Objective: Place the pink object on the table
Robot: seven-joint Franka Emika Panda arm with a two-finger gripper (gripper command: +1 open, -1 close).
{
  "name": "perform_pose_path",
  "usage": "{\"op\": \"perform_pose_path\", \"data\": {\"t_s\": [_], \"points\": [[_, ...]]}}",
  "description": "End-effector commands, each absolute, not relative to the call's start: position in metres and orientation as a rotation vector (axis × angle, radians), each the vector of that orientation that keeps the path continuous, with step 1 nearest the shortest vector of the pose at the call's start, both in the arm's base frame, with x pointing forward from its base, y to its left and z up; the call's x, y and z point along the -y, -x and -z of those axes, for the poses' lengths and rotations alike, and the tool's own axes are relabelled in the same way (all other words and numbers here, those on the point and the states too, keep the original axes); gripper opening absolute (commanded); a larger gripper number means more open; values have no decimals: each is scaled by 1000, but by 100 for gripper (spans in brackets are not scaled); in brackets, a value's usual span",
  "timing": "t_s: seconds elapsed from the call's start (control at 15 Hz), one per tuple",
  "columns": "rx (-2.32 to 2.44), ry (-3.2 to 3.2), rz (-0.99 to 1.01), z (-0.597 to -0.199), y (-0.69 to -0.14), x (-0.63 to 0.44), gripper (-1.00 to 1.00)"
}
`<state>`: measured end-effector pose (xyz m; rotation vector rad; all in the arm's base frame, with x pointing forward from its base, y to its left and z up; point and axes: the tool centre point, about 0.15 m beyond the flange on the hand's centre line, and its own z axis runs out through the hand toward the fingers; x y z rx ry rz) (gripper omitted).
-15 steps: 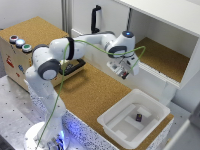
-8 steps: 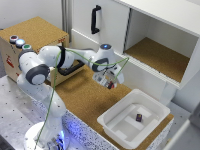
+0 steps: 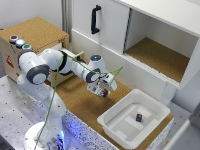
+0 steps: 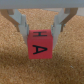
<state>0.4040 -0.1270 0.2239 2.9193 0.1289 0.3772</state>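
In the wrist view the pink object (image 4: 39, 45), a small pinkish-red block with black letters on its faces, sits between the two fingers (image 4: 21, 24) of my gripper (image 4: 40, 33). The jaws are closed against its sides, over cork. In the exterior view my gripper (image 3: 103, 90) hangs low over the cork-brown table (image 3: 80, 102), between the cabinet front and the white bin. The block shows as a small red patch there. The block does not touch the table.
A white bin (image 3: 121, 111) stands on the table at the exterior view's right, with a small dark purplish cube (image 3: 139, 118) inside. The open cabinet shelf (image 3: 160, 56) lies behind. A cork-topped wooden box with coloured buttons (image 3: 30, 35) stands at the left.
The arm has swung from the cabinet shelf toward the exterior view's left and downward, bringing the gripper over the table beside the bin.
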Motion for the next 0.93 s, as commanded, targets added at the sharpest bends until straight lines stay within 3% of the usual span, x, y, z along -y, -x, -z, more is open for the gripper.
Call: {"op": "perform_pose_path", "data": {"t_s": [0.0, 0.07, 0.87], "points": [[-202, -2873, -333, -224, -432, 134, -100], [-188, -2884, -343, -232, -433, 136, 100], [-215, -2954, -585, -378, -395, 114, 100]]}}
